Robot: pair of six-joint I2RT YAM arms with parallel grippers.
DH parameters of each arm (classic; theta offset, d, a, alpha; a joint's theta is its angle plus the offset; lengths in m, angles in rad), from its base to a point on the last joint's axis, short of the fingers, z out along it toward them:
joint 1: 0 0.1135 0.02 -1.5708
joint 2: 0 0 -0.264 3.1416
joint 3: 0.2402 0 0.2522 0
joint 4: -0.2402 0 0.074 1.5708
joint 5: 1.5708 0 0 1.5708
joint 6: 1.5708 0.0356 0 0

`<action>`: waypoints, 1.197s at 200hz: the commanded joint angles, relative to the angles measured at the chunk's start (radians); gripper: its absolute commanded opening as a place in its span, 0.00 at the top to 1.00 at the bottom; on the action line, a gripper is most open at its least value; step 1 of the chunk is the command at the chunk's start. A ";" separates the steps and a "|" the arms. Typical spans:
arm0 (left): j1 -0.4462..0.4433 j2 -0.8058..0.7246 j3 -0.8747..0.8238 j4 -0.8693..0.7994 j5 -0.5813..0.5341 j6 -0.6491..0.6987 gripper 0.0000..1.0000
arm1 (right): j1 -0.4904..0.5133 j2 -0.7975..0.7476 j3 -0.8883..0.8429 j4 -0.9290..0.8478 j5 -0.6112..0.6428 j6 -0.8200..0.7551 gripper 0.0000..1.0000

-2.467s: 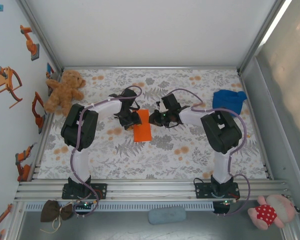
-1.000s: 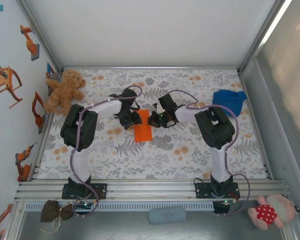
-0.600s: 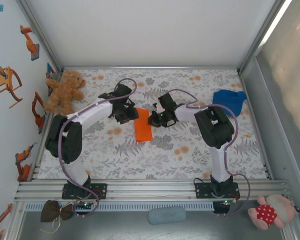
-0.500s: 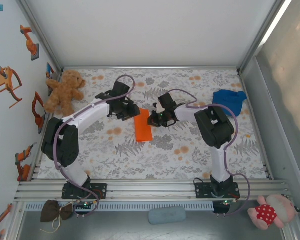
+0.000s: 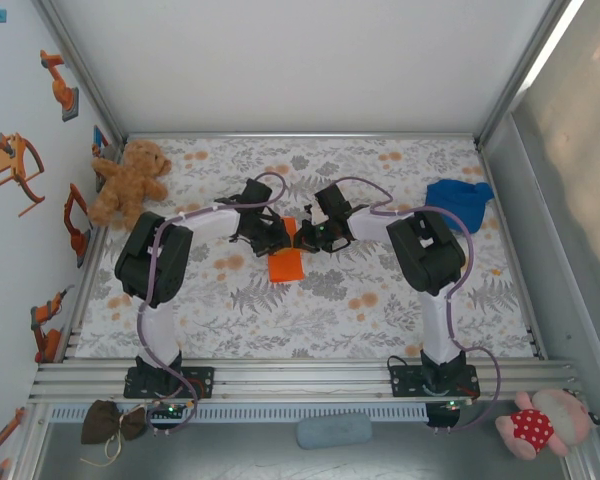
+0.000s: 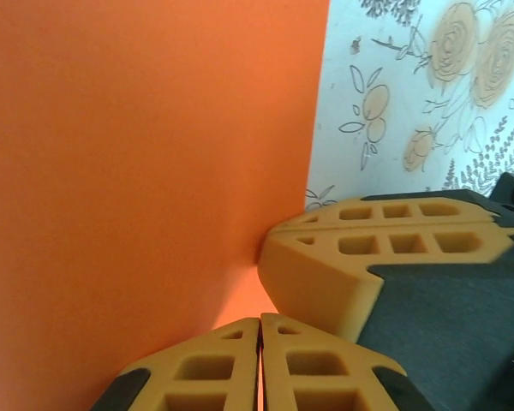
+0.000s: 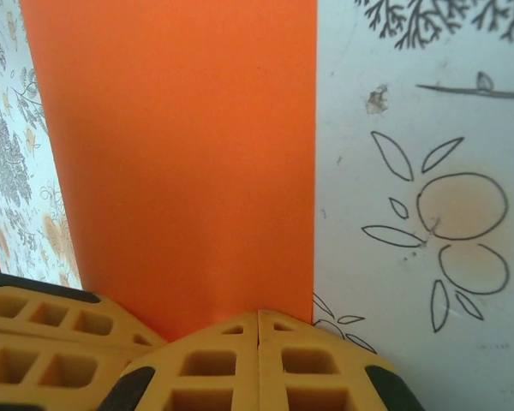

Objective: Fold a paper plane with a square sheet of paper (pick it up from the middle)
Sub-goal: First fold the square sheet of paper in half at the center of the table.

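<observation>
The square sheet of paper (image 5: 286,266) lies folded into a narrow bright orange strip at mid-table. Both grippers meet tip to tip over its middle. My left gripper (image 5: 280,236) is shut at the sheet's edge (image 6: 137,154), and a thin orange sliver shows in the seam between its pads (image 6: 259,318). The right gripper's fingers (image 6: 325,274) rest just beside it on the same edge. My right gripper (image 5: 302,238) is shut with its tips (image 7: 258,313) set down on the paper's border (image 7: 180,154). The left gripper's fingers (image 7: 43,334) sit at the lower left of that view.
A brown teddy bear (image 5: 130,182) sits at the far left of the flowered mat (image 5: 330,300). A blue cloth lump (image 5: 458,202) lies at the far right. Metal frame rails bound the table. A pink plush toy (image 5: 540,425) lies beyond the front rail.
The left arm swung away toward the far left, then came back to the paper's middle, and its jaws closed. The right gripper stayed shut by the paper.
</observation>
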 commanded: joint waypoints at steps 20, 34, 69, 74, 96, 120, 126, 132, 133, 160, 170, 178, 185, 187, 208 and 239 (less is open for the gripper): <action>0.001 0.038 0.015 -0.019 -0.001 0.016 0.91 | -0.001 0.127 -0.060 -0.204 0.204 -0.044 1.00; 0.004 0.048 0.007 -0.019 -0.003 0.021 0.92 | -0.003 0.129 -0.060 -0.211 0.208 -0.051 1.00; 0.028 0.055 -0.027 -0.013 -0.002 0.038 0.93 | -0.010 0.137 -0.053 -0.251 0.228 -0.071 1.00; 0.033 0.054 -0.034 -0.013 0.002 0.042 0.93 | -0.011 0.139 -0.049 -0.264 0.235 -0.076 1.00; 0.065 0.043 -0.081 0.009 0.035 0.054 0.93 | -0.024 0.151 -0.044 -0.308 0.255 -0.094 1.00; 0.107 0.017 -0.140 0.022 0.063 0.064 0.93 | -0.035 0.161 -0.049 -0.329 0.267 -0.111 1.00; 0.116 0.006 -0.156 0.020 0.060 0.069 0.93 | -0.036 0.164 -0.050 -0.332 0.268 -0.114 1.00; 0.127 -0.006 -0.171 0.017 0.053 0.073 0.93 | -0.037 0.164 -0.050 -0.333 0.268 -0.117 1.00; 0.129 -0.008 -0.173 0.017 0.051 0.073 0.93 | -0.037 0.165 -0.050 -0.333 0.269 -0.117 1.00; 0.183 -0.075 -0.245 0.018 0.033 0.076 0.93 | -0.038 0.167 -0.048 -0.340 0.273 -0.118 1.00; 0.202 -0.103 -0.262 0.017 0.028 0.079 0.93 | -0.038 0.168 -0.047 -0.340 0.273 -0.118 1.00; 0.213 -0.126 -0.268 0.013 0.023 0.079 0.93 | -0.038 0.167 -0.048 -0.340 0.273 -0.120 1.00; 0.216 -0.148 -0.268 0.012 0.025 0.080 0.93 | -0.038 0.166 -0.046 -0.341 0.273 -0.121 1.00; 0.217 -0.155 -0.267 0.013 0.024 0.080 0.93 | -0.038 0.166 -0.047 -0.341 0.271 -0.119 1.00; 0.205 -0.201 -0.240 0.040 0.066 0.074 0.92 | -0.038 0.166 -0.047 -0.341 0.271 -0.119 1.00; 0.146 -0.196 -0.204 0.160 0.134 0.023 0.91 | -0.037 0.166 -0.048 -0.340 0.271 -0.119 1.00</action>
